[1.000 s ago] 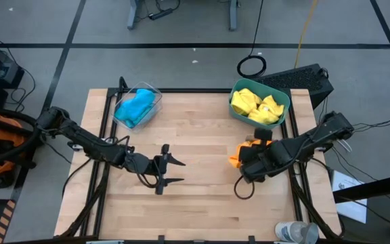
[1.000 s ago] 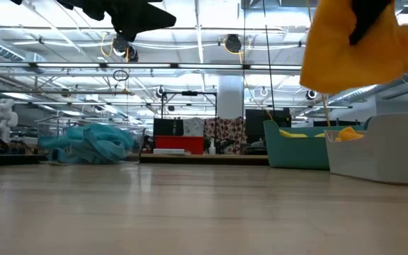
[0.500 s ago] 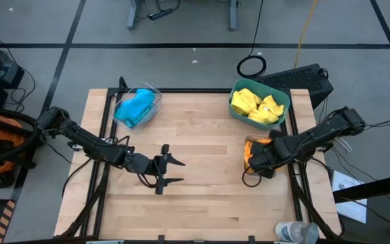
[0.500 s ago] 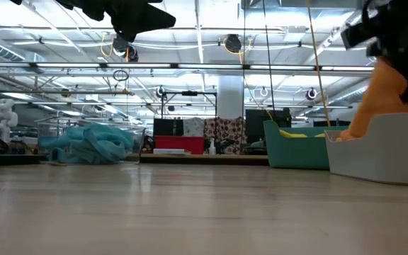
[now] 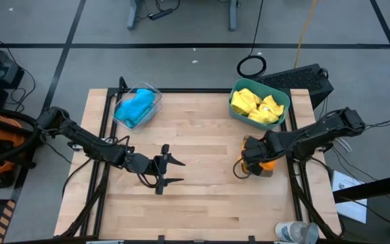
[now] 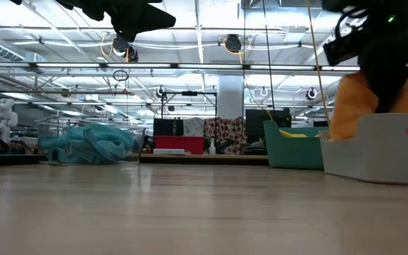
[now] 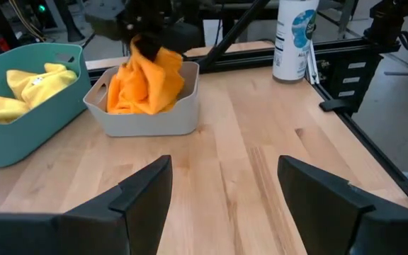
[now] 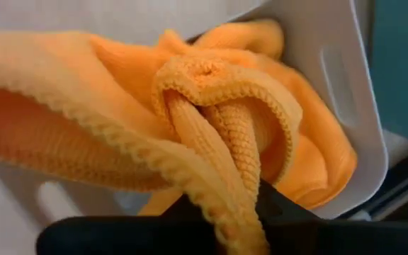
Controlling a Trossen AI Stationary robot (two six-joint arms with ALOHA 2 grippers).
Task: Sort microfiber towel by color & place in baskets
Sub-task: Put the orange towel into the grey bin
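Beneath my right gripper [image 5: 249, 165], clamped on an orange towel [image 7: 146, 83], sits the grey basket [image 7: 147, 122] on the wooden table [image 5: 195, 203]; my left gripper [image 5: 171, 171] hangs partly open.

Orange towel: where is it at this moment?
The orange towel is in the small grey basket on the table's right side, just in front of the teal basket holding yellow towels; the right gripper is shut on it.
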